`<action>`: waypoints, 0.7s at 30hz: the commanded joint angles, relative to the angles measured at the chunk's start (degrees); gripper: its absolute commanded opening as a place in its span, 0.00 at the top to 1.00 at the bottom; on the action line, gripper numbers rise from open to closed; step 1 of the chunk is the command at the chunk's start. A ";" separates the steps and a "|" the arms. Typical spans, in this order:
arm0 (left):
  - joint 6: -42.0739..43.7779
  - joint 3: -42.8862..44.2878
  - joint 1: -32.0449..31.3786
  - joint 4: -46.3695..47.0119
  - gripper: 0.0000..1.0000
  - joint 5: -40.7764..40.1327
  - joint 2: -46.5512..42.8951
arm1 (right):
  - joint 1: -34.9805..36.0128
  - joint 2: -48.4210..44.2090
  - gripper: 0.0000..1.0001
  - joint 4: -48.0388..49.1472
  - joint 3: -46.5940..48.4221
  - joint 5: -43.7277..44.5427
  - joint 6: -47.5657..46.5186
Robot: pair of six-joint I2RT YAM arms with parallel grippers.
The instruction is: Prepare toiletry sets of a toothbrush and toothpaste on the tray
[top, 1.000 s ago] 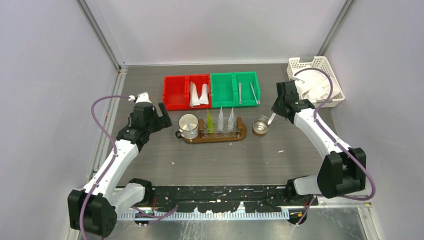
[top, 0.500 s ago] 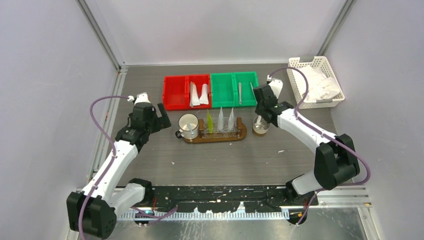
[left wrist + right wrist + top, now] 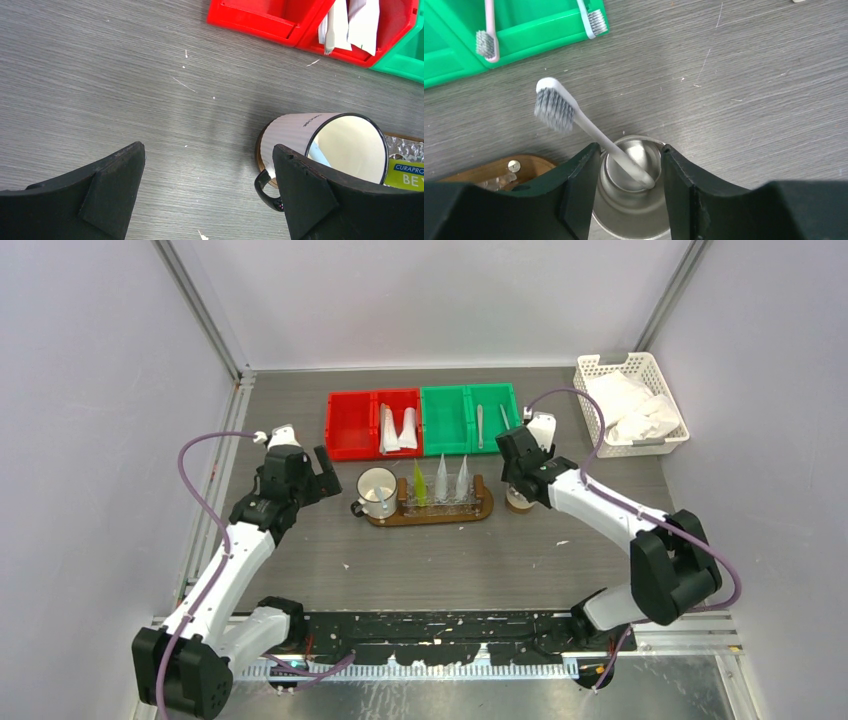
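A white toothbrush (image 3: pixel 589 127) leans in the metal cup (image 3: pixel 629 215), bristles up, handle end on the cup's bottom. My right gripper (image 3: pixel 630 155) hovers over that cup (image 3: pixel 518 502) with its jaws open on either side of the handle, not squeezing it. The brown tray (image 3: pixel 430 512) holds a yellow-green toothpaste tube (image 3: pixel 420 483), two whitish tubes (image 3: pixel 441 478) and a white mug (image 3: pixel 377 490). The metal cup stands on the table just right of the tray. My left gripper (image 3: pixel 209 165) is open and empty over bare table, left of the mug (image 3: pixel 300 135).
The right one of two red bins (image 3: pixel 375 425) holds white tubes (image 3: pixel 350 22). Green bins (image 3: pixel 470 418) beside them hold more toothbrushes (image 3: pixel 486 40). A white basket (image 3: pixel 632 405) of white cloth sits at the back right.
My right arm swung left from beside the basket to over the metal cup, carrying the toothbrush. Its jaws have opened and the brush now rests in the cup. The left arm stayed still.
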 commanded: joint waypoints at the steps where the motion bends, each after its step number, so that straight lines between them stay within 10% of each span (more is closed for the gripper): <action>1: -0.15 2.05 -0.21 0.22 0.00 -1.01 -1.17 | 0.66 -6.75 0.46 -1.00 0.00 1.85 0.05; 21: 0.62 4.33 -0.20 -2.97 0.00 -3.30 -0.53 | -6.28 -15.53 0.51 -14.72 1.12 -11.23 3.34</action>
